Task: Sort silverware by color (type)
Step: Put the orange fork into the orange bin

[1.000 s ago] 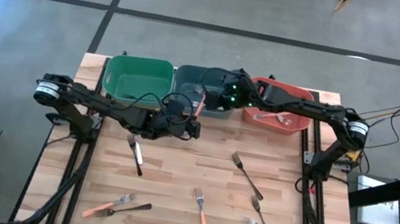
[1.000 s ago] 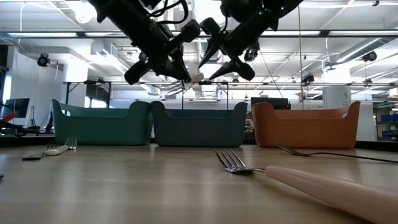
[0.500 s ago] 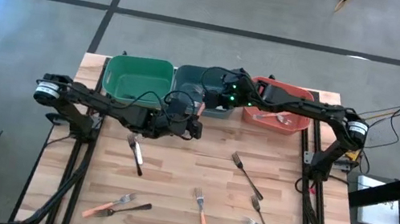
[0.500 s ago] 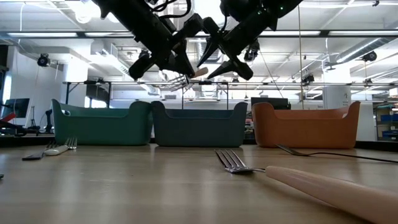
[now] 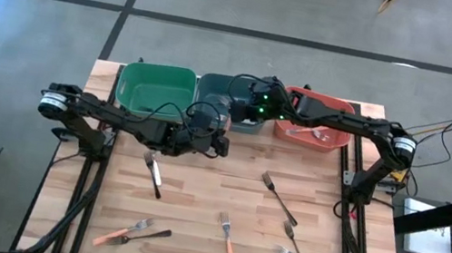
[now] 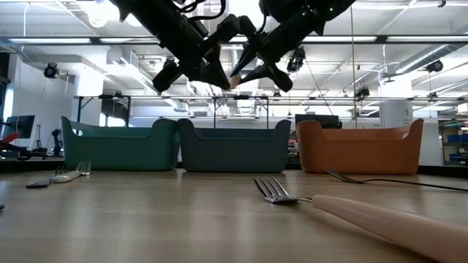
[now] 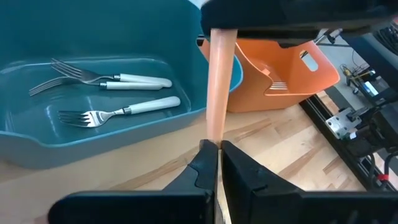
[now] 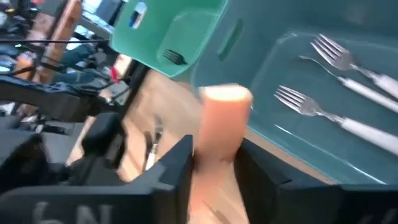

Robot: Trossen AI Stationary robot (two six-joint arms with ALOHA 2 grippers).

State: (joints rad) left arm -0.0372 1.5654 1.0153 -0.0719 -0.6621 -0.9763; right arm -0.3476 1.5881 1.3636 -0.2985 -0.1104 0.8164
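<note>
handing an orange fork [image 7: 216, 93] from one gripper to the other

the left gripper [image 7: 214, 155] is closed on the fork at the table's [image 5: 197, 186] 12 o'clock edge. the right gripper [image 8: 211, 155] sits around its handle, not clearly squeezing. next, i think right must grip before left lets go.

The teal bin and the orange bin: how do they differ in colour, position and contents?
The teal bin is blue-green; the orange bin is orange-red. In the high view the teal bin sits in the middle of the row, the orange bin at the right end. The teal bin holds white-handled forks; the orange bin holds what looks like silver-coloured cutlery, too small to name. Both are open-topped bins at the table's far edge.
</note>
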